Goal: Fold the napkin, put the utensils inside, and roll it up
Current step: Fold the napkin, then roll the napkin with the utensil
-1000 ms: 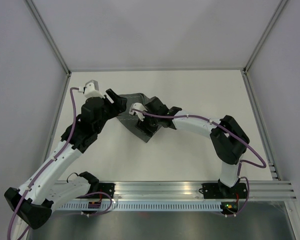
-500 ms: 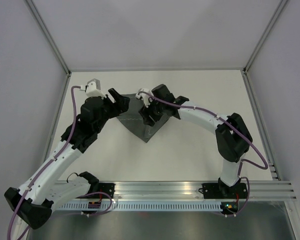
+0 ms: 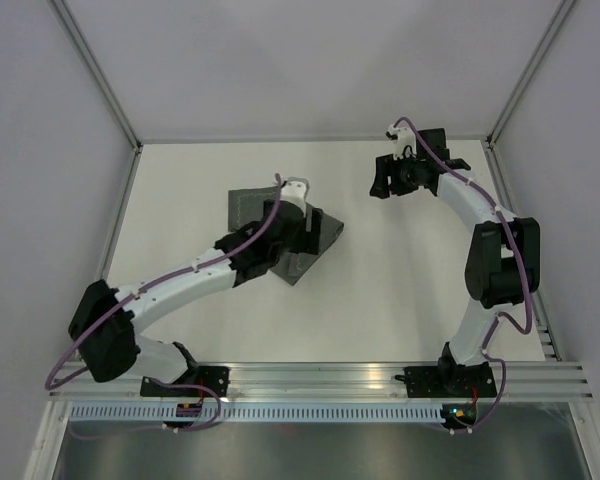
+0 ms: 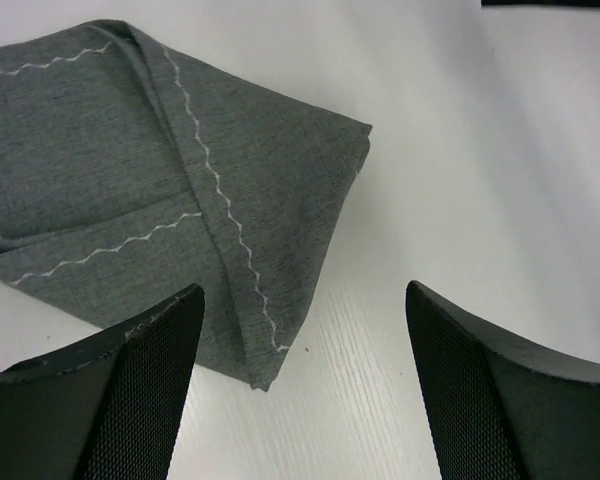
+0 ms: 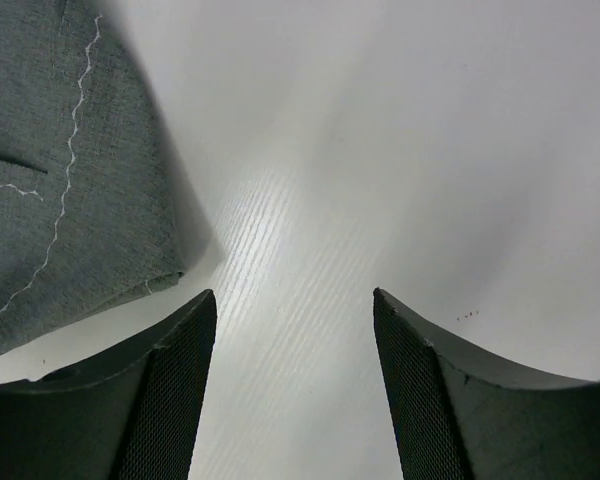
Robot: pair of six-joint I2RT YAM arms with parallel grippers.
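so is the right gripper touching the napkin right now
Apart. The top view shows the right gripper near the far right corner, with a strip of table between it and the napkin.

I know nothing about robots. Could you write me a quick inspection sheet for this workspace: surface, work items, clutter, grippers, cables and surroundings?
Surface: white table, faint grain.
Job's things: dark grey napkin, folded, lying flat; utensils: nothing seen.
Clutter: nothing seen.
Grippers: left gripper open above the napkin's edge, holding nothing; right gripper open, toward the table's far right, holding nothing.
Cables: a purple cable runs along each arm.
Surroundings: pale walls; metal rail at the near edge.
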